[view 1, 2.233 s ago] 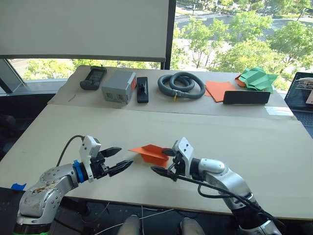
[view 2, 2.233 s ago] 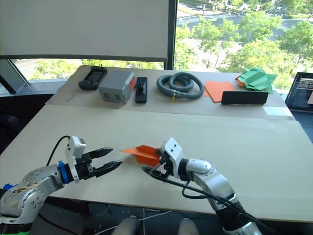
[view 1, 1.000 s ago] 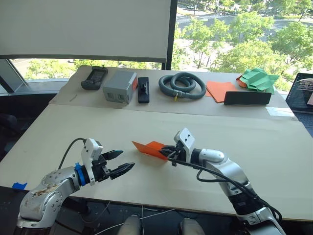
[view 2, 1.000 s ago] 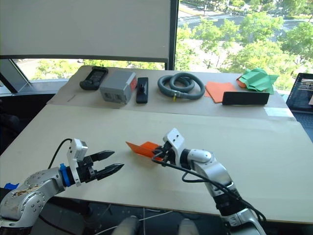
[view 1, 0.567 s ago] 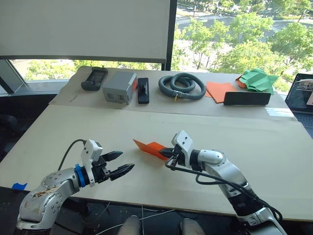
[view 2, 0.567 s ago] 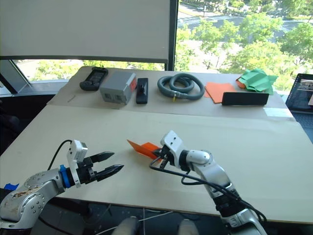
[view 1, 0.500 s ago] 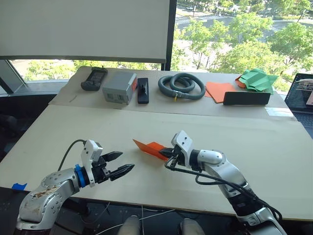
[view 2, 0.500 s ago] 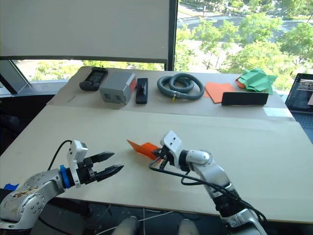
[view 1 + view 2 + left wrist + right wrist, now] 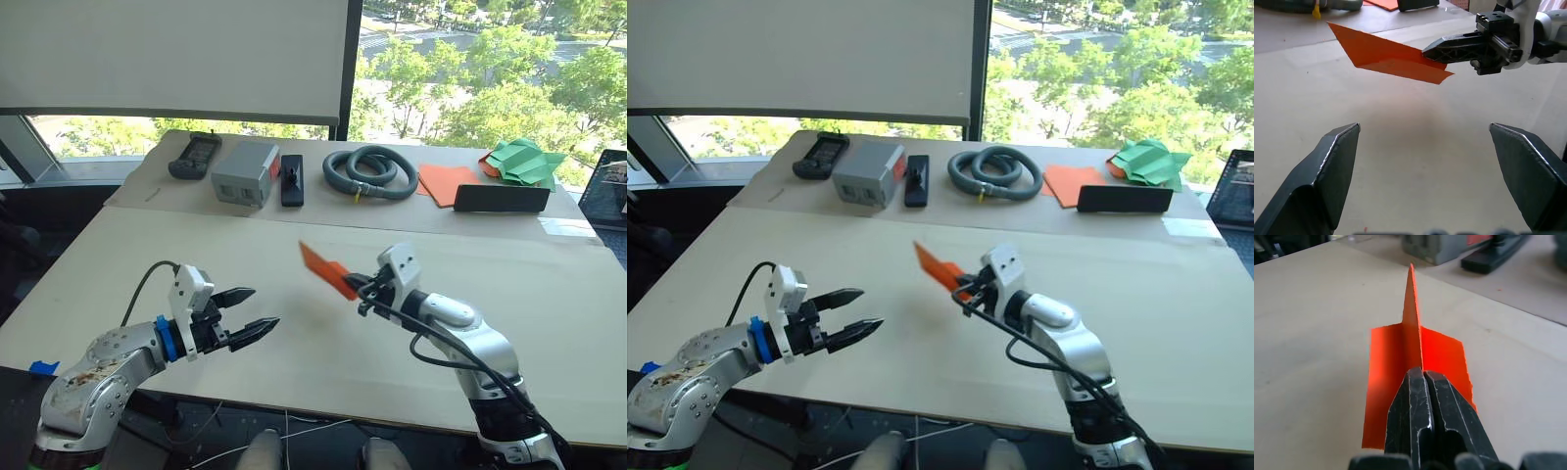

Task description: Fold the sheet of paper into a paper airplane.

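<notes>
The orange sheet of paper stands folded into a small paper airplane [image 9: 328, 271] with flat wings and an upright fin. My right gripper [image 9: 362, 290] is shut on its tail end and holds it in the air above the middle of the table [image 9: 176, 245], nose pointing up and away to the left. The right wrist view looks along the fin of the airplane [image 9: 1415, 350] from between the closed fingers [image 9: 1413, 401]. My left gripper [image 9: 263, 307] hovers open and empty near the front left edge, a short way left of the airplane [image 9: 1386, 54].
Along the back of the table lie a black handheld device [image 9: 194, 155], a grey box [image 9: 245, 173], a black stapler-like tool [image 9: 292, 179], a coiled grey hose [image 9: 370, 171], an orange paper stack [image 9: 446, 181], a black bar [image 9: 502, 199] and green paper shapes [image 9: 524, 162]. A laptop [image 9: 612, 186] sits far right.
My right gripper has lifted the airplane off the table and carried it up and to the right, nose tilting higher. The left gripper stays open in about the same place.
</notes>
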You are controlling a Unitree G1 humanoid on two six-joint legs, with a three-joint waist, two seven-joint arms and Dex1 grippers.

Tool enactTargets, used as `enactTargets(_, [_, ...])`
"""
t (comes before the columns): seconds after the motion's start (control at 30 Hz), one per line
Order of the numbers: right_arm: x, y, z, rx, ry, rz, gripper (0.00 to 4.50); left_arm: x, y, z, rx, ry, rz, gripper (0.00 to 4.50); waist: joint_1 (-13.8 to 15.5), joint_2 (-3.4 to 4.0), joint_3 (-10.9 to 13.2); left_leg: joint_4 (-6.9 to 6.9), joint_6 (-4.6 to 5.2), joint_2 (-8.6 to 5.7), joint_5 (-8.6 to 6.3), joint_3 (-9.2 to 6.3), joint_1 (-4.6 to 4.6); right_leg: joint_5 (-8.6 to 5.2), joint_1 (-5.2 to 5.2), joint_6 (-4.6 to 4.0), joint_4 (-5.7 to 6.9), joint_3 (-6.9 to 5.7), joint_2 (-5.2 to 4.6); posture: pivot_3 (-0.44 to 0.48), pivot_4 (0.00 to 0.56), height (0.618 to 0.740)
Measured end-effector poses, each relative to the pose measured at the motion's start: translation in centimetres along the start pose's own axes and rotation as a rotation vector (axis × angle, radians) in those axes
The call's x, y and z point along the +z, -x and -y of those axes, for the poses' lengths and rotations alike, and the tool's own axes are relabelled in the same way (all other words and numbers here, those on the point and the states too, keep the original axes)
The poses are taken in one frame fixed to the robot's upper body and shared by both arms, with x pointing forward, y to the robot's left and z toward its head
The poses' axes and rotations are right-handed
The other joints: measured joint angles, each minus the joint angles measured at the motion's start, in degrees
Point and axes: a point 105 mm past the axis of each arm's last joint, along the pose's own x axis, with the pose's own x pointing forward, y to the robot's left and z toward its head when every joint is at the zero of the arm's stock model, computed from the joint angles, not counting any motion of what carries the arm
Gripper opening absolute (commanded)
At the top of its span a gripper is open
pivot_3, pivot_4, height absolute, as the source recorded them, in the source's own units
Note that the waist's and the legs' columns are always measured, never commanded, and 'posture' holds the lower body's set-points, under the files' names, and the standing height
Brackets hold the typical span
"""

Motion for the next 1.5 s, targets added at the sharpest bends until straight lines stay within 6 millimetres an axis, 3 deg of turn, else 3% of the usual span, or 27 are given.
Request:
enactTargets(0.07, [0.4,1.2,3.5,-0.198,-0.003,0.019,0.04,0.8,-0.5,0.4,-0.029,-0.028,0.007,4.50,0.08,0.02,0.01,0.00,0.00,0.00,0.00,0.02,0.00,0.00,0.00,0.00,0.00,-0.01,0.00,0.000,0.150,0.702])
enactTargets(0.2, [1.0,3.8,8.1,-0.498,0.020,0.049,0.04,2.0,-1.4,0.9,-0.082,-0.056,0.021,4.50,-0.07,0.07,0.01,-0.01,0.02,0.00,0.01,0.02,0.03,0.00,0.01,0.00,0.02,-0.02,0.00,0.000,0.150,0.702])
enactTargets(0.33, [0.4,4.9,10.2,-0.639,0.031,0.028,0.04,2.5,-2.3,2.0,-0.166,-0.080,0.023,4.50,-0.73,0.07,0.01,0.01,0.04,0.00,0.02,0.07,0.09,0.00,0.11,0.00,0.01,-0.01,0.01,0.000,0.150,0.702])
enactTargets(0.43, [-1.6,5.5,11.6,-0.703,0.017,-0.060,0.04,2.7,-3.0,2.9,-0.247,-0.096,0.016,4.50,-0.75,0.07,0.03,0.06,0.07,0.00,0.04,0.09,0.07,0.00,0.13,0.00,0.01,-0.01,0.01,0.000,0.150,0.702])
enactTargets(0.57, [-3.0,6.2,12.7,-0.755,0.008,-0.125,0.04,3.1,-3.3,3.5,-0.309,-0.132,0.014,4.50,-0.80,0.15,0.07,0.09,0.50,0.00,0.31,0.11,0.07,0.00,0.17,0.00,0.02,0.00,0.01,0.000,0.150,0.702])
enactTargets(1.03, [-4.1,6.4,12.8,-0.758,-0.018,-0.177,0.04,2.2,-3.3,2.6,-0.294,-0.157,-0.016,4.50,-0.74,0.19,0.09,0.10,0.56,0.01,0.34,0.11,0.04,-0.01,0.16,0.01,0.01,0.02,0.01,0.000,0.150,0.702])
enactTargets(1.3, [-4.3,6.9,12.8,-0.761,-0.020,-0.180,2.67,1.8,-3.3,2.1,-0.276,-0.146,-0.025,4.50,-0.73,0.21,0.10,0.09,0.55,0.01,0.34,0.11,0.01,-0.01,0.15,0.02,0.01,0.02,0.01,0.000,0.150,0.702])
enactTargets(1.37, [-3.3,6.8,12.7,-0.747,-0.016,-0.131,3.40,1.9,-3.3,2.1,-0.276,-0.150,-0.024,4.50,-0.73,0.22,0.11,0.09,0.56,0.01,0.34,0.11,-0.01,-0.01,0.16,0.02,0.02,0.02,0.01,0.000,0.150,0.702])
enactTargets(1.47, [-0.2,6.6,12.3,-0.709,0.008,-0.001,4.45,2.2,-3.3,1.8,-0.263,-0.159,-0.027,4.50,-0.88,0.27,0.15,0.09,0.56,0.01,0.34,0.11,-0.01,-0.01,0.18,0.02,0.02,0.02,0.01,0.000,0.150,0.702])
enactTargets(1.5, [1.1,6.4,11.9,-0.682,0.019,0.053,4.45,2.3,-3.2,1.6,-0.250,-0.158,-0.026,4.50,-0.98,0.28,0.15,0.08,0.56,0.01,0.35,0.11,-0.01,-0.01,0.19,0.02,0.02,0.02,0.01,0.000,0.150,0.702])
